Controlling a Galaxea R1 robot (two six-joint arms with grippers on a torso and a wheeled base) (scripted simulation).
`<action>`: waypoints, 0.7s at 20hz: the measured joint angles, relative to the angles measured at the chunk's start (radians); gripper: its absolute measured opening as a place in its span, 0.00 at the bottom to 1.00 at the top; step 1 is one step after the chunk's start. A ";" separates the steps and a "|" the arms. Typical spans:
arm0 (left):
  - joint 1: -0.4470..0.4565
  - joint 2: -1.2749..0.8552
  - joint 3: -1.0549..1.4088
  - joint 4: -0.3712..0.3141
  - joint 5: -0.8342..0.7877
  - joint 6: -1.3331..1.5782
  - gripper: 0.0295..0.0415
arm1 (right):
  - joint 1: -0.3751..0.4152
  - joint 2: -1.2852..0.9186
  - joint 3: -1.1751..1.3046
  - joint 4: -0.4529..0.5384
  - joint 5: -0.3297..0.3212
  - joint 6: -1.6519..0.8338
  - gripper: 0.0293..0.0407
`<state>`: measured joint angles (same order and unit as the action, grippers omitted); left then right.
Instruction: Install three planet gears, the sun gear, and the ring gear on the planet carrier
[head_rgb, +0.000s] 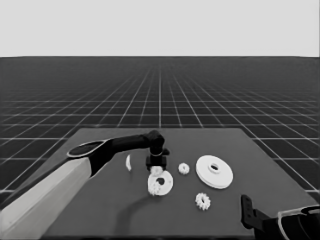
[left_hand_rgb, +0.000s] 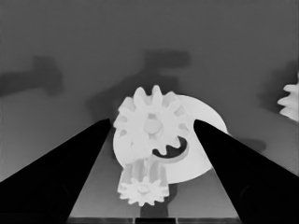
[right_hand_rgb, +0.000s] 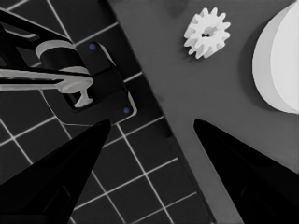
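The left arm reaches in over the worktop (head_rgb: 260, 150) with its black forearm almost level and its wrist bent downwards, so that the left gripper (head_rgb: 156, 169) hangs just above the far rim of the smaller round part (head_rgb: 160, 183). Its fingers (left_hand_rgb: 60, 172) are spread wide. In the left wrist view one gear (left_hand_rgb: 152, 123) lies on the smaller round part between them, and I cannot tell whether they touch it; a second gear (left_hand_rgb: 141, 186) lies on the rim of this part. A third gear (head_rgb: 184, 168) lies just to the right of the smaller round part, a fourth (head_rgb: 202, 201) nearer to the camera and to the right. The larger round part (head_rgb: 214, 171) lies farther right, and the thin white piece (head_rgb: 128, 162) to the left. The right gripper (right_hand_rgb: 149, 140) waits wide open over the worktop's corner.
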<state>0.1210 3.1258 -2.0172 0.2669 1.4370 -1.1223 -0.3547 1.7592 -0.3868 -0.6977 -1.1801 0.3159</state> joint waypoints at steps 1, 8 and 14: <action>0.000 0.000 0.000 0.000 0.000 0.000 0.75 | 0.000 0.000 0.000 0.000 0.000 0.000 0.81; -0.138 -0.040 0.123 -0.118 0.072 -0.068 0.75 | 0.000 0.000 0.000 0.000 0.000 0.000 0.81; -0.321 -0.695 1.002 -0.015 -0.468 0.844 0.99 | 0.000 0.000 0.000 0.000 0.000 0.000 0.81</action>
<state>-0.1996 2.4307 -1.0156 0.2516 0.9687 -0.2787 -0.3547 1.7593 -0.3868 -0.6977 -1.1801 0.3159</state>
